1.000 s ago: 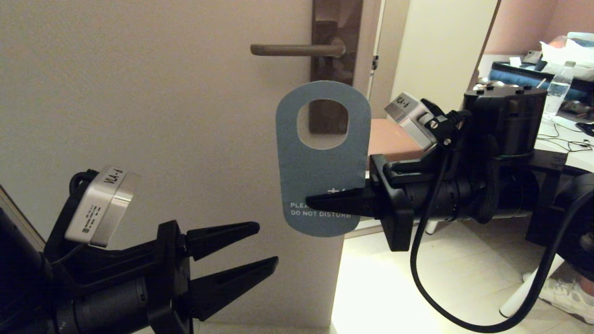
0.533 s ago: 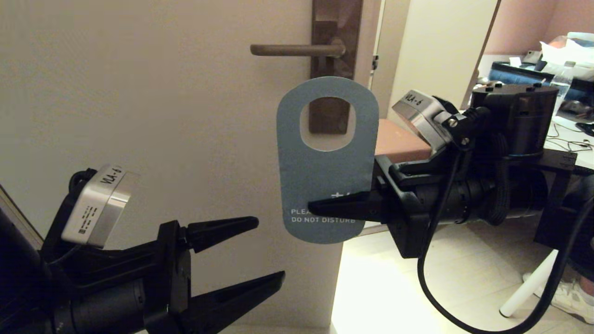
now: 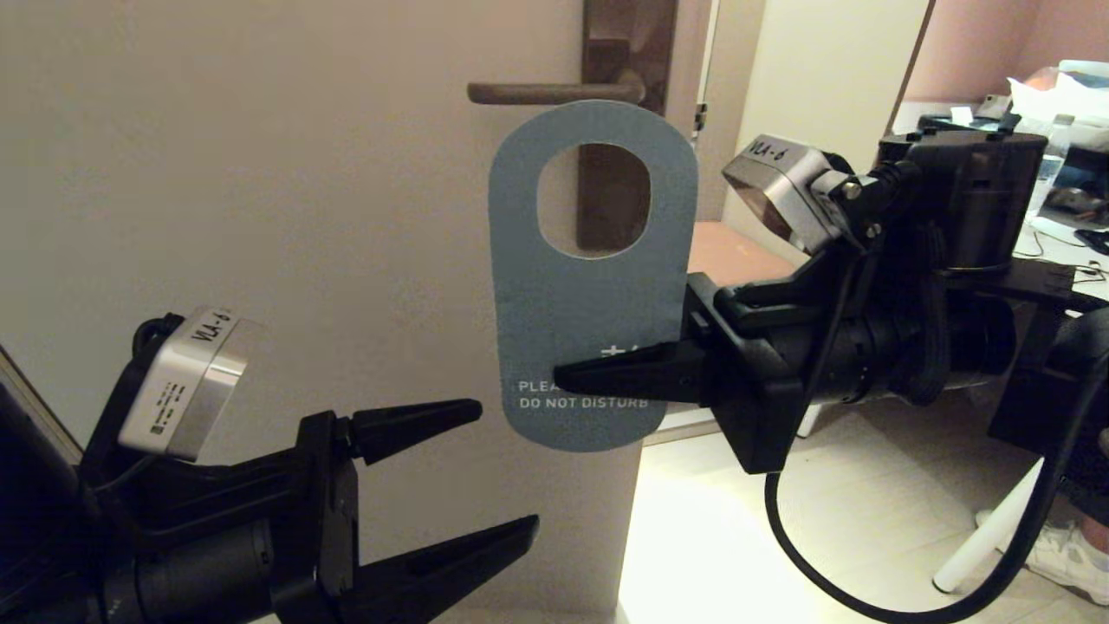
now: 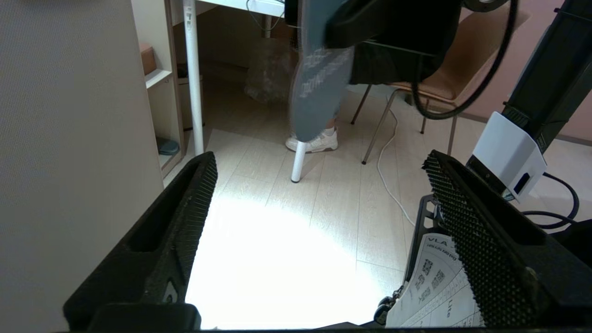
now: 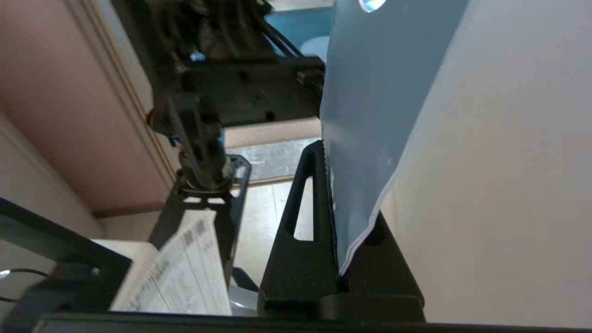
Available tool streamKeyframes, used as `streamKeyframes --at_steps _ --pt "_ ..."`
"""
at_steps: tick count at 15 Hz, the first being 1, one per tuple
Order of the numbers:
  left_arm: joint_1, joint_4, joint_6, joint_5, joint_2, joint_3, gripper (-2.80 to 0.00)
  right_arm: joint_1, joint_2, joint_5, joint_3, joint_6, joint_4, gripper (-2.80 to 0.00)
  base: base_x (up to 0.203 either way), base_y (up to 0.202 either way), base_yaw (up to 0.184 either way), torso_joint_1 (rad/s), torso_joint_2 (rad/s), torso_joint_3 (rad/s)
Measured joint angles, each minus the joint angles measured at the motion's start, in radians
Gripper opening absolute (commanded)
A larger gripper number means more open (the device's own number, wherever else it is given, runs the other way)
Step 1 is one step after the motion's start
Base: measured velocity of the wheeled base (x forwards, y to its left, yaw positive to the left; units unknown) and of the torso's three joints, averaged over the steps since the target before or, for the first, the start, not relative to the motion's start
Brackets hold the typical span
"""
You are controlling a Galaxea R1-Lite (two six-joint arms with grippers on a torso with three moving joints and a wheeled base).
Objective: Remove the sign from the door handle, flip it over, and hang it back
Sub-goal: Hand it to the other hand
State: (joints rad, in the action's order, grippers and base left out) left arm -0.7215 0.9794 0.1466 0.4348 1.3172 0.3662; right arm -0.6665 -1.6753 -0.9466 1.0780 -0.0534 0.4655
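On my head view the pale door (image 3: 260,173) fills the left half, with the tall brown backplate (image 3: 628,52) at its edge and the door handle (image 3: 554,92) sticking out horizontally to the left. My right arm reaches in from the right, and the right tool (image 3: 572,381) is clenched on the sign (image 3: 589,295), gripping it near its lower right edge, just above the "DO NOT DISTURB" lettering. The sign stands upright in front of the door, grey-blue face toward me, off the handle: its rounded top edge sits just below the lever and its oval hole frames the lower backplate behind it. From the right wrist view I see the sign (image 5: 370,115) pinched edge-on between the two black fingers (image 5: 300,231). My left tool (image 3: 494,472) hovers low on the left, below and to the left of the sign, released, its two fingers (image 4: 185,217) spread wide with nothing between them.
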Motion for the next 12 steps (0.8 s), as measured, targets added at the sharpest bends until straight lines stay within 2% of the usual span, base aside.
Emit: streamKeyframes --at_steps 6,12 --pt "-0.002 0.000 0.002 0.014 0.016 0.046 0.00 -0.059 -0.035 0.001 0.068 0.004 0.000 -2.80 0.000 0.000 0.000 0.000 0.00 0.000" --pt "-0.008 0.001 0.003 0.037 0.023 0.051 0.00 -0.117 -0.048 0.000 0.076 0.015 -0.001 -2.80 0.000 0.000 0.000 0.000 0.00 0.000"
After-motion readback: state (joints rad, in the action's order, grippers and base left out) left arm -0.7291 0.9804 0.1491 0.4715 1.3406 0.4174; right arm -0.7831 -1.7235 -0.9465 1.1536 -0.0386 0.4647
